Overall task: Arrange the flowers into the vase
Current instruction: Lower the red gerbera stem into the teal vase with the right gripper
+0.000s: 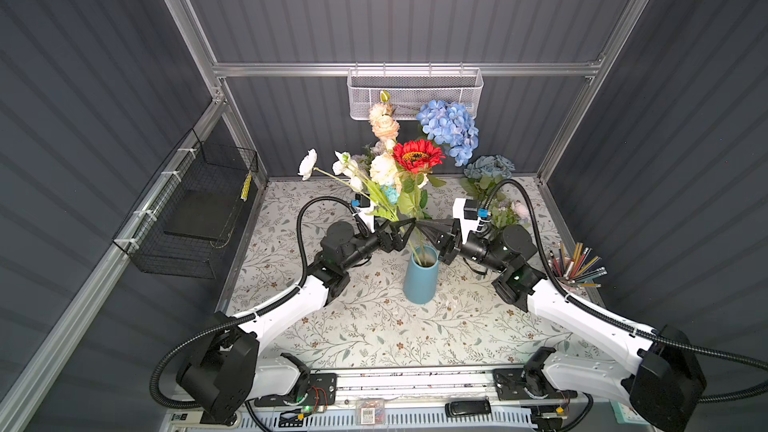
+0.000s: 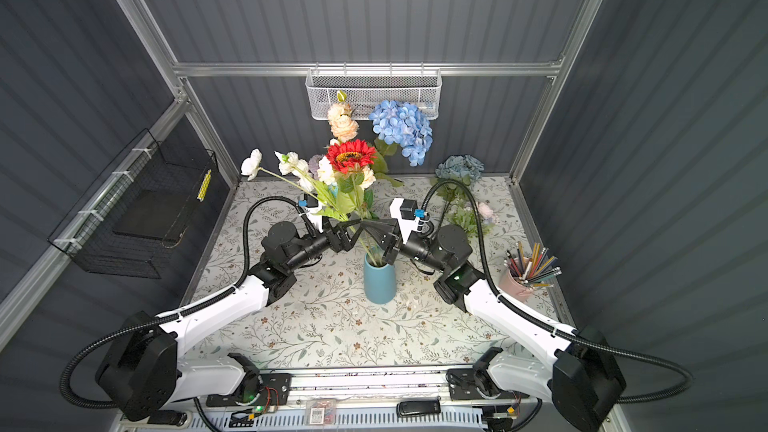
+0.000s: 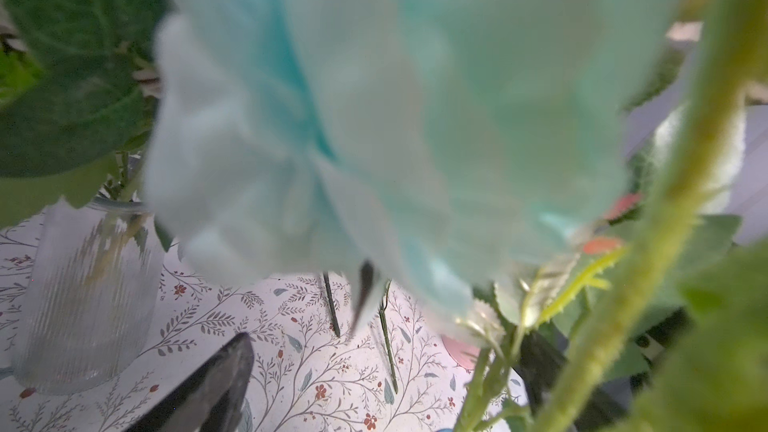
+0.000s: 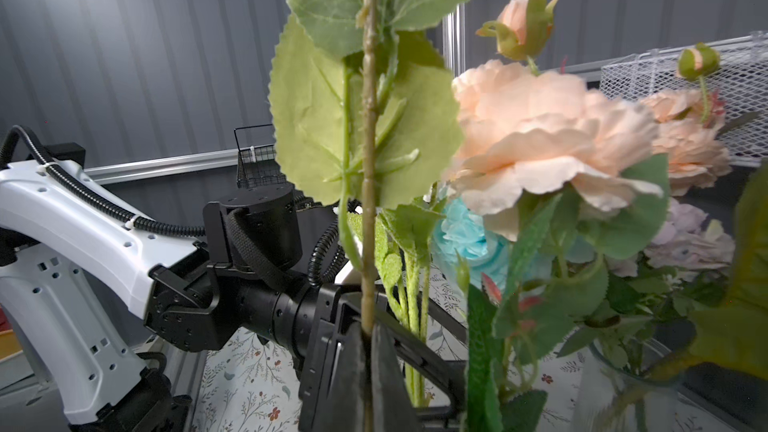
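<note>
Floral-patterned bench [image 1: 374, 326] is occupied centrally by a blue vase [image 1: 420, 280], in which the flowers [image 1: 415, 157] are stood. A tan stem [image 4: 368, 160] is clamped above it by the right tool [image 1: 422, 226]; the left tool [image 1: 404, 233] is held spread wide beside the stems.

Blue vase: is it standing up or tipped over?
Standing up: the blue vase sits on its base, stems rising from its open top.

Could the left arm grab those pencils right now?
Probably not. The pencils stand far right, beyond the right arm, and the vase and flowers sit between them and the open left gripper.
</note>
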You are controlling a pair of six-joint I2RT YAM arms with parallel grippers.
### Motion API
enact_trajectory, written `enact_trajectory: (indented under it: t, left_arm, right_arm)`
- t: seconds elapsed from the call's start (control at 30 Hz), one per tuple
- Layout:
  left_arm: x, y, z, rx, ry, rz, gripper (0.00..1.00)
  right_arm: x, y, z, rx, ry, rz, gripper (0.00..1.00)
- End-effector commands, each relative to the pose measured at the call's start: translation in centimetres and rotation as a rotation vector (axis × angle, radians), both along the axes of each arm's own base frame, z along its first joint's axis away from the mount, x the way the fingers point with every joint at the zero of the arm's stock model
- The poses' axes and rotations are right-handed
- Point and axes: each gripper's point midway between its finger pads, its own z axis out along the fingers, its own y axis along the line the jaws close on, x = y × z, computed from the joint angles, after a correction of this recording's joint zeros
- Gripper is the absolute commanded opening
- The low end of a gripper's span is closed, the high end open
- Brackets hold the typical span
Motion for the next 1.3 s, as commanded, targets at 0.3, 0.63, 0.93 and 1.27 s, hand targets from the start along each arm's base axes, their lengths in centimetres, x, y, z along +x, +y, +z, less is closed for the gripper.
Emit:
enact_trajectory:
  t: [0.3, 0.63, 0.93, 1.27]
  left_arm:
    - [0.1, -0.1, 1.2, -0.02, -0.021, 0.002, 0.99]
    - [-0.1, 0.1, 1.1, -0.006, -0.02, 0.01, 0.99]
    - [-1.3, 0.8, 0.9, 0.179, -0.047, -0.01, 0.99]
    - [-3.7, 2.3, -0.5, 0.27, 0.033, -0.03, 0.99]
  right_arm:
    - [1.1, 0.8, -3.9, -0.089, -0.097, -0.103, 0.0]
    - [0.9, 0.3, -8.0, -0.188, -0.047, -0.195, 0.0]
    - [0.3, -1.8, -10.0, -0.197, 0.033, -0.272, 0.0]
    - [0.7, -2.4, -12.4, -0.241, 0.093, -0.315, 0.0]
